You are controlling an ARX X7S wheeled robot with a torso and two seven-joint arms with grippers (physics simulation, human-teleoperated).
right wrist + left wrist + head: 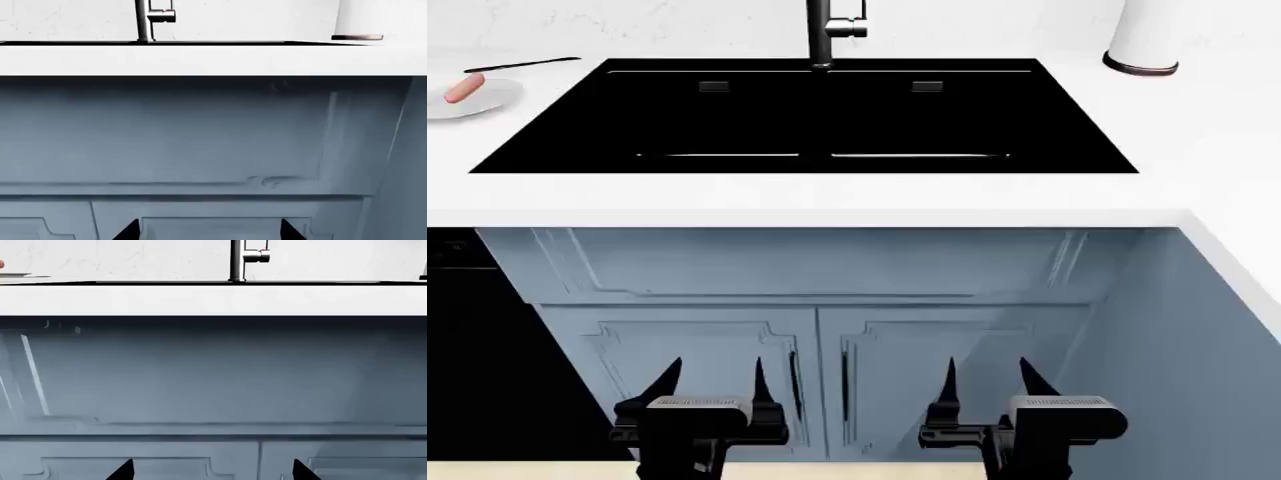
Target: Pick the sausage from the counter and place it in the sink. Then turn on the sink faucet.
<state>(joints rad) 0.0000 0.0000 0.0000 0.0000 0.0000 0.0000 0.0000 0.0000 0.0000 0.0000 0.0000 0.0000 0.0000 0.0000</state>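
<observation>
While parked square in front of the cabinets, looking at a big white counter (827, 205) running left to right and wrapping down the right side, thick front edge over blue-grey panelled cabinet doors (827, 370). Set into it, a matte black double-basin sink (807, 115), divider down the middle, basins dark enough that drains can't really be made out. Far side of the sink, dead centre, the sink faucet (822, 30): slim dark column with a short side stub, top cut off in the head view. Far right on the counter, a white cylinder thing with a dark base ring (1148, 35). Far left, a pale round plate (487, 100) with the sausage (465, 88) lying on it, small and pinkish-orange, well apart from the sink's left edge; thin dark utensil (521, 64) just beyond the plate. Down low and near, both arms hanging in front of the cabinet doors: left gripper (711, 378) with fingers spread apart and holding nothing, right gripper (985, 378) same deal, prongs apart, nothing between them. Both well below counter height, nowhere near the sausage.
</observation>
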